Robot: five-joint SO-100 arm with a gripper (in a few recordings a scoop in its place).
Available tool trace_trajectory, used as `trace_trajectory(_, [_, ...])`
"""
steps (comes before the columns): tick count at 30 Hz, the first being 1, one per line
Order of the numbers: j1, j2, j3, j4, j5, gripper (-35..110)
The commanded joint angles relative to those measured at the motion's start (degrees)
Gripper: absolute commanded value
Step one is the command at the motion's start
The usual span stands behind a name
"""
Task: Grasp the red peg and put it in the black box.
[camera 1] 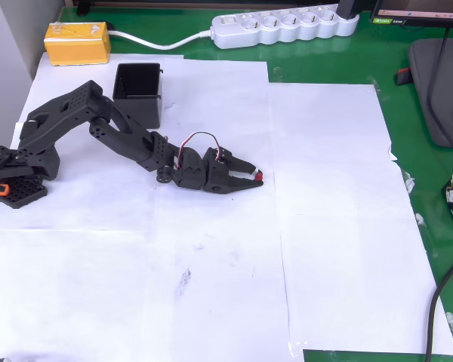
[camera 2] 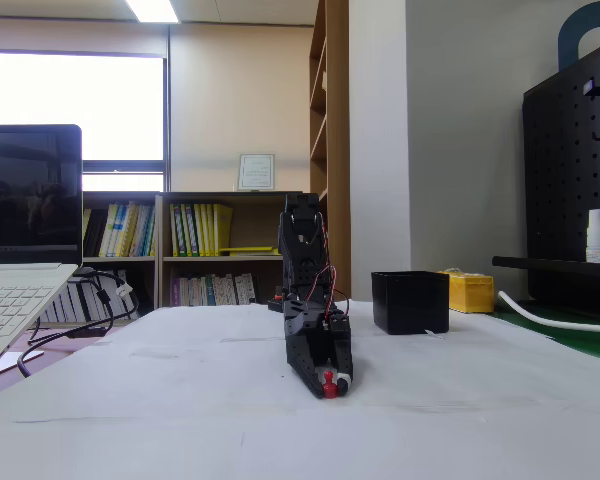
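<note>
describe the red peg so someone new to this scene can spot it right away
In the overhead view, find the black robot arm stretched across the white paper and follow it rightward to the hand. The red peg sits right at the fingertips; the fixed view shows it low at the hand's tip. It is tiny and dark red, far smaller than the black box or yellow box.

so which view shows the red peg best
The fixed view: the red peg faces the camera at the gripper tip, low over the paper. The overhead view gives just a red speck at the fingertips, but places it well right of the black box.
</note>
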Motion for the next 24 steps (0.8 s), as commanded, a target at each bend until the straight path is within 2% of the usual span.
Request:
trace_trajectory(1, [-0.4, -0.1, 1.7, -0.1, -0.8, 0])
trace_trajectory(6, [-0.1, -2.5, 1.4, 1.3, -0.3, 0])
trace_trajectory(11, [0.6, -11.5, 3.5, 15.3, -0.2, 0])
trace_trajectory(17, [0.1, -22.4, 15.1, 45.4, 0.4, 0])
trace_trajectory(19, [-0.6, -24.2, 21.4, 55.5, 0.0, 0])
trace_trajectory(21, [-1.7, -24.8, 31.9, 70.5, 0.0, 0])
trace_trajectory(24, [-3.7, -27.0, 40.3, 83.6, 2.0, 0])
